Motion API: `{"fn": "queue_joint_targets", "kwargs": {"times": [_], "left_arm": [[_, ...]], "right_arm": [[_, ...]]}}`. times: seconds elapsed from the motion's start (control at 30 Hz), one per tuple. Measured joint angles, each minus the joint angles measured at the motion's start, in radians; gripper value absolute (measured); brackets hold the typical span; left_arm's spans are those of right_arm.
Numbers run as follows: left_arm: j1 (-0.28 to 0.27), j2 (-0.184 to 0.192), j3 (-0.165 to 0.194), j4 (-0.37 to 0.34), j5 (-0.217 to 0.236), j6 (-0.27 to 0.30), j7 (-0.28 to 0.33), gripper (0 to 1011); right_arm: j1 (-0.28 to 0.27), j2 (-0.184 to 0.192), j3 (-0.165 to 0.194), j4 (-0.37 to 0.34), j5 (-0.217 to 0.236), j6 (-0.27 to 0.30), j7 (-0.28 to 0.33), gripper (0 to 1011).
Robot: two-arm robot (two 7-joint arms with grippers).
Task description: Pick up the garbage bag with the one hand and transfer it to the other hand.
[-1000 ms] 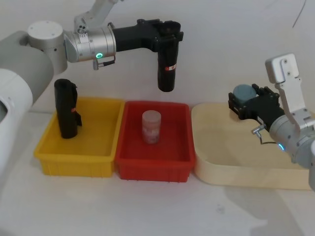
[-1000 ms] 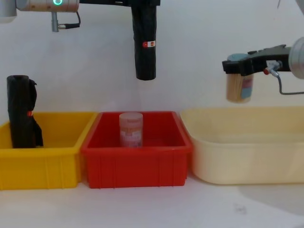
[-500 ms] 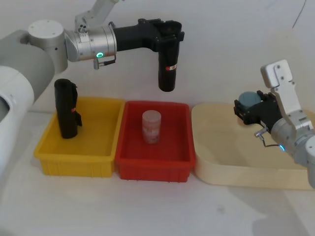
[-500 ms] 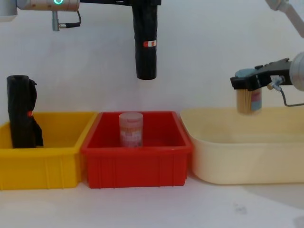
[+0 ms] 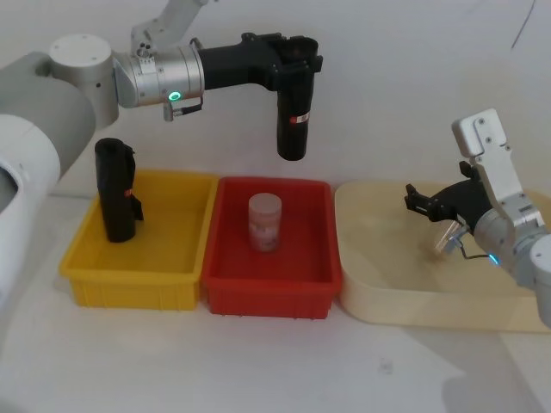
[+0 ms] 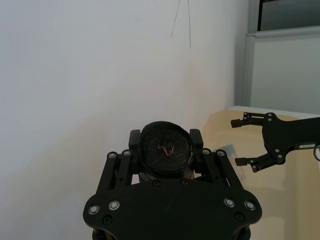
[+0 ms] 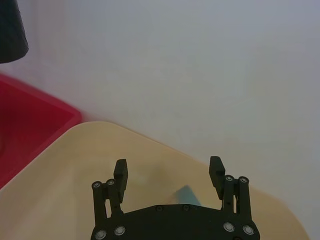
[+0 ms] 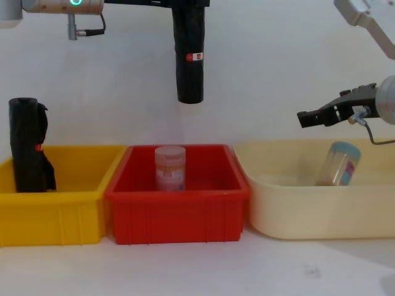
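The garbage bag [image 5: 292, 120] is a smooth black roll with a small red-and-white label. It hangs upright, high above the red bin, with my left gripper [image 5: 293, 64] shut on its top end; that wrist shows a green light. From the chest it appears as a black cylinder [image 8: 189, 61], and the left wrist view looks down on the roll's end [image 6: 166, 149] between the fingers. My right gripper [image 5: 422, 204], with a blue-lit wrist, stands open over the cream tub, its two fingers [image 7: 120, 172] spread with nothing between them.
A yellow bin [image 5: 129, 288] holds a lumpier black roll [image 5: 116, 189] standing upright. The red bin [image 5: 267, 297] holds a pinkish jar [image 5: 264, 222]. A teal-lidded jar [image 8: 338, 163] lies tilted in the cream tub [image 8: 290, 216] under the right gripper.
My right gripper came down over the cream tub and opened, letting go of the teal-lidded jar, which now lies tilted in the tub. The left arm and the bag have not moved.
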Motion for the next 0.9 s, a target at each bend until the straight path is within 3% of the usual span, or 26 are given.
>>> {"fn": "queue_joint_targets", "kwargs": {"times": [0.5,0.9], "left_arm": [[-0.001,-0.001,0.001,0.003,0.000,-0.002,-0.001,553],[-0.002,-0.002,0.001,0.004,0.000,-0.002,-0.002,553]], "right_arm": [[0.007,-0.003,0.000,0.013,-0.004,-0.007,0.009,1000],[0.008,-0.040,0.030,-0.009,0.047,-0.041,0.036,1000]]}}
